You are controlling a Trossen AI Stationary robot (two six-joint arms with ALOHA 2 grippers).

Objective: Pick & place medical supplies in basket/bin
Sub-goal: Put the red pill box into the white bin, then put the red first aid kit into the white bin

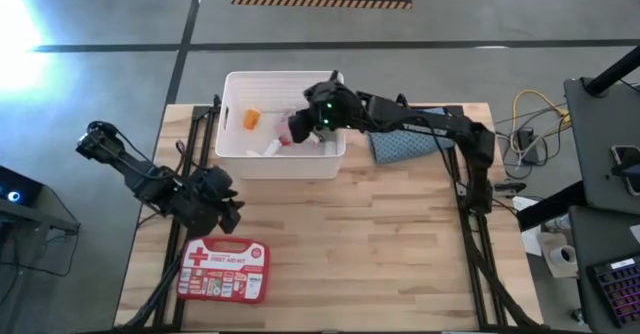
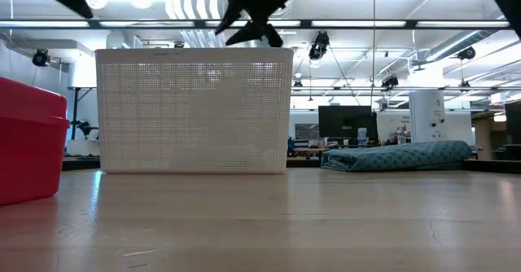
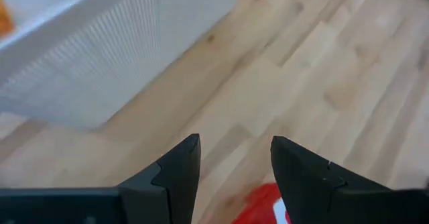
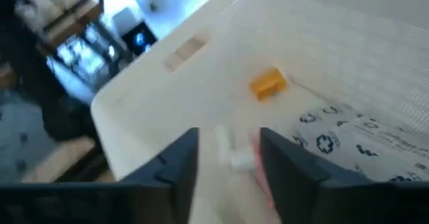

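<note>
The white bin [image 1: 285, 166] [image 2: 194, 109] stands at the table's far side. My right gripper [image 1: 300, 126] [image 4: 228, 160] reaches over its open top and is opening above a small red-white box [image 4: 236, 155]. In the bin lie an orange vial [image 1: 251, 118] [image 4: 268, 83], a white pack printed with crosses [image 4: 348, 137] and a white item [image 1: 270, 149]. The red first-aid case [image 1: 223, 271] [image 2: 28, 142] lies flat near the near left corner. My left gripper [image 1: 222, 206] [image 3: 234, 163] hovers open just beyond the case's far edge, which shows red between its fingers [image 3: 263, 202]. My right gripper holds nothing between its two fingers, coming from the table's right and slanting down into the bin. The box lies in the bin.
A blue-grey cloth pouch [image 1: 400, 144] [image 2: 399, 155] lies right of the bin under my right arm. Bare wooden table [image 1: 400, 244] stretches across the middle and the near right. Cables and equipment stand beyond the table's right edge.
</note>
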